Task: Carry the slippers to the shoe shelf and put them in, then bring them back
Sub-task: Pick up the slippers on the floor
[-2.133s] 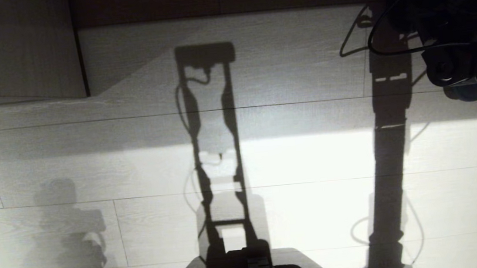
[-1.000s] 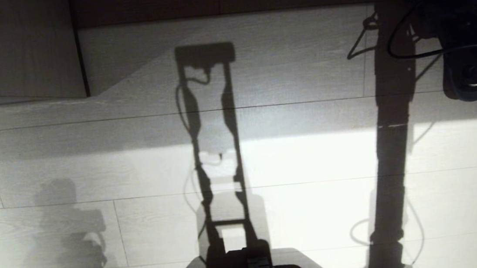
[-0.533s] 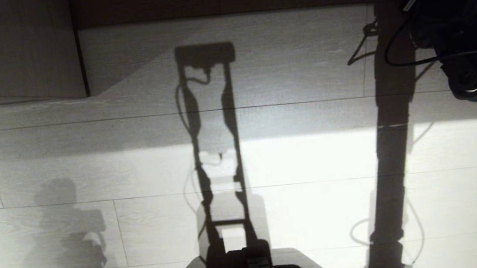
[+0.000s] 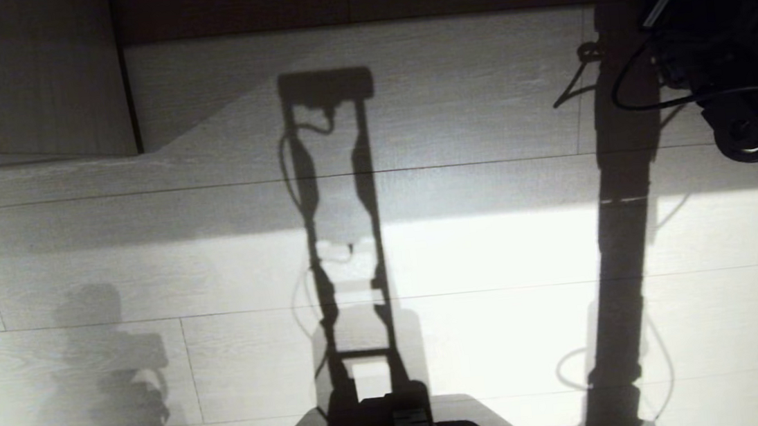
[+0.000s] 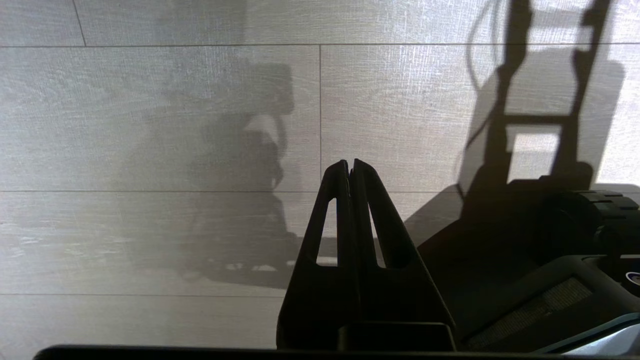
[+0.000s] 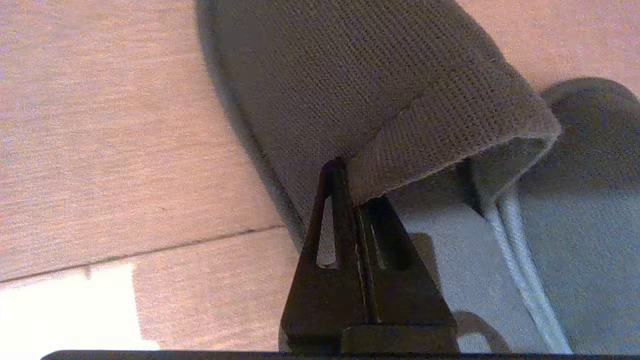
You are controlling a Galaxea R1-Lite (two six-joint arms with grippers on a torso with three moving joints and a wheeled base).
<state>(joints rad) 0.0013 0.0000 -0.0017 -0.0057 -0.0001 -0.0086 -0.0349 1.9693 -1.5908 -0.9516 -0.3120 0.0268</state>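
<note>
Fingers of the right gripper [image 6: 352, 185] pinch the upper edge of one of the dark charcoal-grey fabric slippers [image 6: 370, 95] above the pale wood-grain plank floor [image 6: 110, 150]. Nearer the base, the left gripper [image 5: 350, 167] hangs pressed together, empty.

Shifted toward the right edge of the head view: black right arm wrist assembly [image 4: 740, 67] at upper right, with more of it now cut off by the frame. Round black joint housing [image 4: 750, 132] displaced rightward. Looped black cable [image 4: 626, 102] redrawn nearer the right edge. Thin cable shadow [image 4: 572, 86] on the pale wood-grain plank floor [image 4: 482, 126] shortened and shifted right.
</note>
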